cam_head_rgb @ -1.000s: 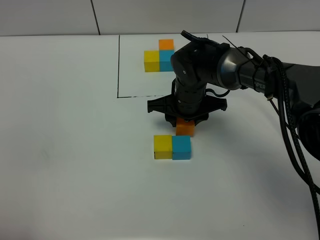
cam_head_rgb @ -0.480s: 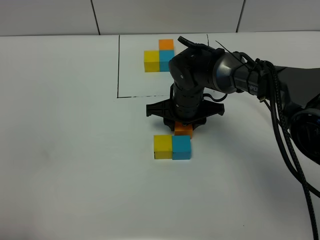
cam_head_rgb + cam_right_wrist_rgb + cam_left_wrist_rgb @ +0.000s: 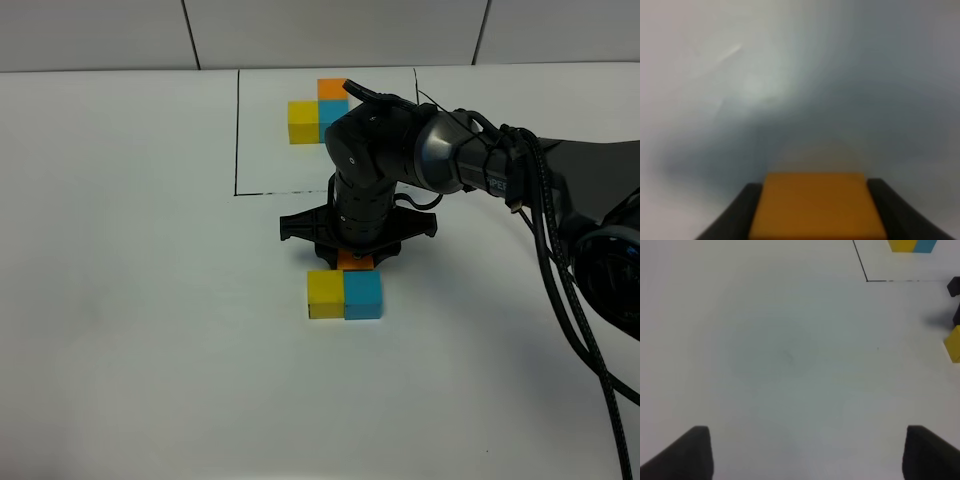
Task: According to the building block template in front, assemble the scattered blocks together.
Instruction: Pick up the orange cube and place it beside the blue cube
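In the exterior high view, the right pincer (image 3: 357, 255) is seen lowered over the white tabletop (image 3: 150, 350), closed on the orange block (image 3: 355, 261). That block sits just behind the yellow block (image 3: 325, 293) and the sky-blue block (image 3: 363, 294), which lie side by side, touching each other; whether the orange block touches them cannot be told, since the arm covers most of it. The building block template (image 3: 318, 112) is found farther back, inside a thin black drawn rectangle (image 3: 237, 130), partly hidden by the arm.

In the left wrist view, the left pincer (image 3: 805, 452) is shown spread wide above bare tabletop, nothing between its fingertips (image 3: 687, 452). The yellow block (image 3: 953, 344) is cut by the picture's edge, and a corner of the drawn rectangle (image 3: 866, 279) with part of the template (image 3: 912, 245) is visible.

In the right wrist view, blurred, the orange block (image 3: 817, 205) is seen pinched between the two dark fingers (image 3: 732, 215) of the right pincer (image 3: 817, 220).
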